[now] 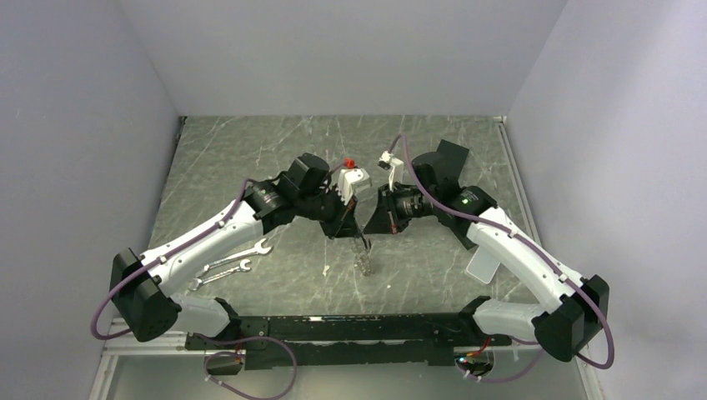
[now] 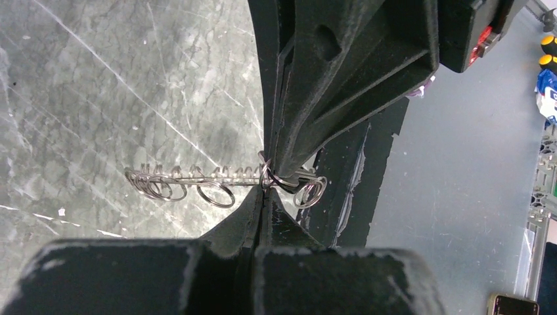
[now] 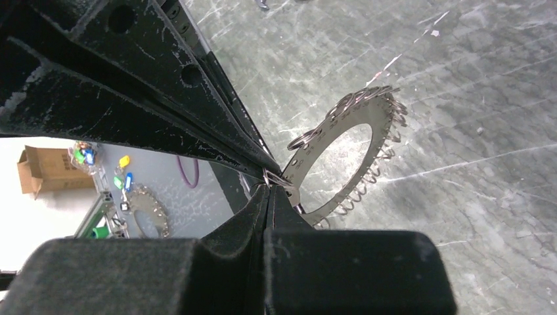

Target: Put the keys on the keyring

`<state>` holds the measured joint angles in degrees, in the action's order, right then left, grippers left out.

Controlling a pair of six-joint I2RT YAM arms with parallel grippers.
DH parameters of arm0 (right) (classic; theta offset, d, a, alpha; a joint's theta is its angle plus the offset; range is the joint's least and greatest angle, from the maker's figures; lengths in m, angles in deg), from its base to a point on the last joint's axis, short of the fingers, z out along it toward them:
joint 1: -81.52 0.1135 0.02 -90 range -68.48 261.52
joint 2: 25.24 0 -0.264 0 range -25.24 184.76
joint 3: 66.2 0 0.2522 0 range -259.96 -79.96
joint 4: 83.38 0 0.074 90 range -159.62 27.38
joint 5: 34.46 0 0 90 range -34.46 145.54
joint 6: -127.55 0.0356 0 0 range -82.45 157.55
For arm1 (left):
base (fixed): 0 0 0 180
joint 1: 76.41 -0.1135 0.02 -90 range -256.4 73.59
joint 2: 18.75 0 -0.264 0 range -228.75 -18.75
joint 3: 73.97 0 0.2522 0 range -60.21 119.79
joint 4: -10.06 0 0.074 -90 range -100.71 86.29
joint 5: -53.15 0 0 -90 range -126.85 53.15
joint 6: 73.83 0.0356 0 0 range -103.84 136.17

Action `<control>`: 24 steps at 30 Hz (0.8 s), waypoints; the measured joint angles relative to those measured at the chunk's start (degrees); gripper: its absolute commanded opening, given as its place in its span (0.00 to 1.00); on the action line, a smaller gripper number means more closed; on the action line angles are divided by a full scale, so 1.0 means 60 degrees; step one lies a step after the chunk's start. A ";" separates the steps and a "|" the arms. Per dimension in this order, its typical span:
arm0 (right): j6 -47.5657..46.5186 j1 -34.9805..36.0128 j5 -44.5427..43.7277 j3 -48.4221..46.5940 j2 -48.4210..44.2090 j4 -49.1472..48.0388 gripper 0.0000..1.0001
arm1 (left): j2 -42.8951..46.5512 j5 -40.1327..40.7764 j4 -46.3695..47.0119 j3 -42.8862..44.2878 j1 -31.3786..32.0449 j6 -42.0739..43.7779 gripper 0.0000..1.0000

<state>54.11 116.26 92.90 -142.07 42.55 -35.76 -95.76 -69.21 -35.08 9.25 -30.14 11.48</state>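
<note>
Right now I have both arms brought together over the middle of the table (image 1: pixel 250 158), wrists tilted down and fingertips meeting at a single spot.

From the left wrist camera, the left gripper (image 2: pixel 264 195) has its jaws pressed together, with a small wire ring at the rim of the keyring (image 2: pixel 197 183) pinched between them. From that angle I see the keyring edge-on, running out to the left of the fingertips as a narrow line. The other arm's fingers come down from above onto the same point.

From the right wrist camera, the right gripper (image 3: pixel 269 189) also has its jaws closed tight on a small wire ring, at the near edge of the keyring. Here the keyring shows its flat face, with the outer edge and the large round hole plain to see. It reaches away from the fingertips over the marbled surface. Small wire split rings (image 3: pixel 393 106) are looped through holes along its rim.

In the overhead view the keyring hangs below the two fingertips, its lower end well above the table.

Two wrenches (image 1: pixel 232 262) lie on the table beside the left arm. A clear plastic container (image 1: pixel 483 265) sits by the right arm.
</note>
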 measured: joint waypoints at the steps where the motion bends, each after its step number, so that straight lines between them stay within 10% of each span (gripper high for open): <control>1: 0.0026 0.0004 -0.0004 0.0000 0.0022 0.0000 0.00 | 0.0000 0.0044 -0.0015 0.0000 0.0007 0.0025 0.00; 24: 0.0605 0.0073 -0.0302 -0.0044 0.0036 0.0066 0.00 | 0.0004 0.0342 0.0124 0.0000 0.0120 0.0153 0.00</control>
<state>57.73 116.69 91.09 -142.33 42.77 -35.36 -95.74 -67.15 -34.34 9.25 -29.42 12.39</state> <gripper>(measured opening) 0.009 0.009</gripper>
